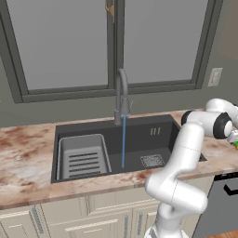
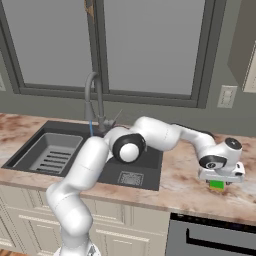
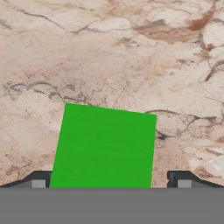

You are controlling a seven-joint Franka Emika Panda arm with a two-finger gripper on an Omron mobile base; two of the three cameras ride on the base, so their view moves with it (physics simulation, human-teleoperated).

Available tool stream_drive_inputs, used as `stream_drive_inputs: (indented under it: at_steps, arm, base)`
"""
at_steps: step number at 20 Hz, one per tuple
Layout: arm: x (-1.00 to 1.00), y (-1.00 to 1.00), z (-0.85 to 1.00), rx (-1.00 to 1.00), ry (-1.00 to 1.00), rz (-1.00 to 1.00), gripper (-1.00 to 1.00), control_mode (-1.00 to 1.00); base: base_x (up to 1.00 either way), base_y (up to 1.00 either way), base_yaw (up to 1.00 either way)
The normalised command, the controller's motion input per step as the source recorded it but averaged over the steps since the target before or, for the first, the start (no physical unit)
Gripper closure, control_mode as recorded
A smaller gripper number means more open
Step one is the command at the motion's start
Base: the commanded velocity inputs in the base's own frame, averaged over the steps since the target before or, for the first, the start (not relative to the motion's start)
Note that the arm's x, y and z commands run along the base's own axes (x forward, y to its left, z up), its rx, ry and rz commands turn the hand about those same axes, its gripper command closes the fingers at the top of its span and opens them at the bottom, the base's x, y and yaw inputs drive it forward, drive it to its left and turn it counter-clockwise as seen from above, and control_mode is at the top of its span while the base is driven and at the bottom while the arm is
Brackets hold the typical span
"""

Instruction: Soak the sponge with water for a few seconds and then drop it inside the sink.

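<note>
The green sponge (image 3: 105, 146) lies flat on the marble counter (image 3: 131, 57) to the right of the sink. My gripper (image 3: 109, 183) hangs straight above it, open, with one fingertip on each side of the sponge and apart from it. From the right base view the sponge (image 2: 216, 184) peeks out under the gripper (image 2: 218, 181) on the counter. A thin blue stream of water (image 1: 123, 142) runs from the gooseneck faucet (image 1: 122, 95) into the dark sink (image 1: 139, 135).
A lighter grey slotted rack (image 1: 83, 157) sits in the left half of the sink. A square drain grate (image 1: 152, 161) lies on the basin floor. A window fills the wall behind; a wall outlet (image 2: 226, 96) is at the right. An oven front (image 2: 210, 235) sits below the counter.
</note>
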Motion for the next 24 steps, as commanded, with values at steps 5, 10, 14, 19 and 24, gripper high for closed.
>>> stream_drive_inputs:
  at_steps: [5, 10, 14, 19, 24]
  arm:
    - [0.0, 0.0, -0.06, 0.0, 0.02, 0.0, -1.0, -1.0]
    - [0.0, 0.0, 0.0, 0.0, 0.0, 0.0, -1.0, -1.0]
    - [0.0, 0.0, 0.0, 0.0, 0.0, 0.0, 1.0, -1.0]
    - [0.0, 0.0, 0.0, 0.0, 0.0, 0.0, 1.0, -1.0]
    - [0.0, 0.0, 0.0, 0.0, 0.0, 0.0, 1.0, -1.0]
  base:
    - [0.0, 0.0, 0.0]
    - [0.0, 0.0, 0.0]
    - [0.0, 0.0, 0.0]
    - [0.0, 0.0, 0.0]
    - [0.0, 0.0, 0.0]
